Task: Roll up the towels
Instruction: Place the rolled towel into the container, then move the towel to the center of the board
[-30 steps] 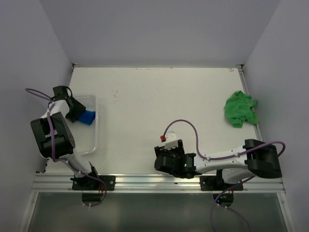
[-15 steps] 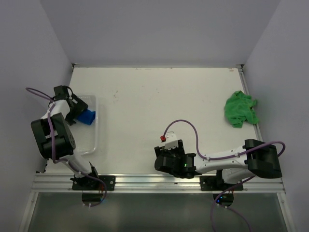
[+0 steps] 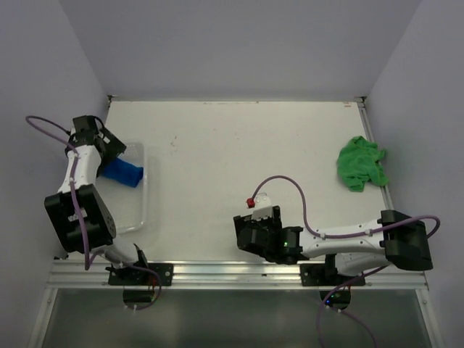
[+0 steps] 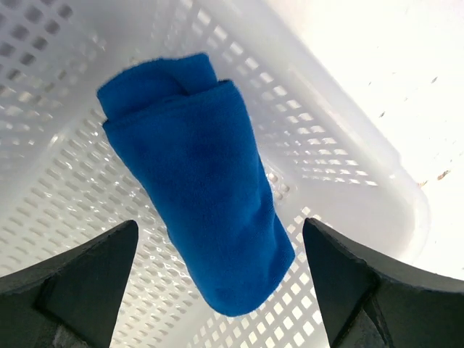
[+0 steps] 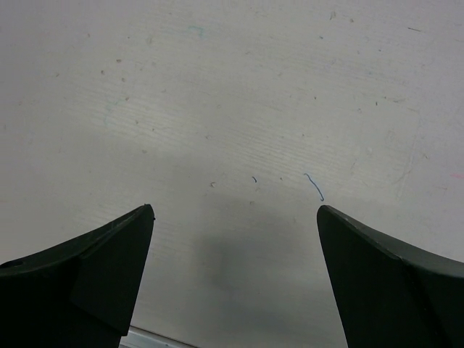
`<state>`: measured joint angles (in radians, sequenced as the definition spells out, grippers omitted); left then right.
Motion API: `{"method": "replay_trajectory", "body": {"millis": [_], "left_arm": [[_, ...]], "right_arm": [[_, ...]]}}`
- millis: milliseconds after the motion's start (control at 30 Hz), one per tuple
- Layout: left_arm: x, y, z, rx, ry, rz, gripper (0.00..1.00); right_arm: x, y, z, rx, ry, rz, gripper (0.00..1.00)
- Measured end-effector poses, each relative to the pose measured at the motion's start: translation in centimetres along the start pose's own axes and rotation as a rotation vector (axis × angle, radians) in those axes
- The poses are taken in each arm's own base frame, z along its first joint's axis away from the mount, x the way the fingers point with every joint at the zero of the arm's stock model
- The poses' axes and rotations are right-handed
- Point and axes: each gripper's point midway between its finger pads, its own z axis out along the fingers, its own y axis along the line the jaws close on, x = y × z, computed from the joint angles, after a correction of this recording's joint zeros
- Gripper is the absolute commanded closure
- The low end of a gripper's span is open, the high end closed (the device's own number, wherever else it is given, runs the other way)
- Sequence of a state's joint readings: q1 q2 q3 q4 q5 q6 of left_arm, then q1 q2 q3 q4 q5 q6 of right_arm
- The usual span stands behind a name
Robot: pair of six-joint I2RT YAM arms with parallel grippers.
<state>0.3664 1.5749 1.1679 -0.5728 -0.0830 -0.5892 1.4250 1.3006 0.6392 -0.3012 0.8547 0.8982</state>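
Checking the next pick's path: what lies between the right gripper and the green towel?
In the top view, only bare table lies between the right gripper and the green towel, apart from the arm's own purple cable looping over it.

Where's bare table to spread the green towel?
Bare: the wide middle of the table, between basket and green towel. Crowded: the basket, holding the blue towel under the left arm; the near edge by the right arm.

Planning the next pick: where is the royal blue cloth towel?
In the top view, the royal blue cloth towel lies rolled inside the white plastic mesh basket on the left side, beneath the open left gripper.
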Motion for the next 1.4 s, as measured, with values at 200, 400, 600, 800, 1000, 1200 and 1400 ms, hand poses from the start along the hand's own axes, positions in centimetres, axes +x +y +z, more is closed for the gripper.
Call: {"method": "replay_trajectory", "body": {"millis": [200, 400, 600, 800, 1000, 1200, 1400], "left_arm": [[-1.6, -5.8, -5.2, 0.038, -0.186, 0.189, 0.00], [-1.0, -13.6, -15.4, 0.290, -0.391, 0.339, 0.00], [0.8, -17.3, -23.2, 0.497, -0.524, 0.432, 0.00], [5.0, -18.9, -22.2, 0.555, -0.517, 0.567, 0.00], [10.0, -17.2, -17.0, 0.509, -0.444, 0.688, 0.00], [10.6, -16.7, -16.0, 0.505, -0.449, 0.704, 0.01], [9.6, -16.6, -16.2, 0.475, -0.491, 0.676, 0.00]], "right_arm": [[-2.0, -1.7, 0.2, 0.029, -0.015, 0.051, 0.02], [-6.4, -7.6, 2.1, 0.194, -0.029, 0.129, 0.03], [-11.8, -16.9, 3.4, 0.430, -0.062, 0.260, 0.10], [-13.7, -26.9, 3.3, 0.670, -0.057, 0.434, 0.25], [-10.6, -33.5, 2.7, 0.834, 0.035, 0.552, 0.32], [-7.1, -36.6, 3.8, 0.894, 0.147, 0.626, 0.34], [-4.0, -37.8, 6.0, 0.905, 0.245, 0.650, 0.44]]}}
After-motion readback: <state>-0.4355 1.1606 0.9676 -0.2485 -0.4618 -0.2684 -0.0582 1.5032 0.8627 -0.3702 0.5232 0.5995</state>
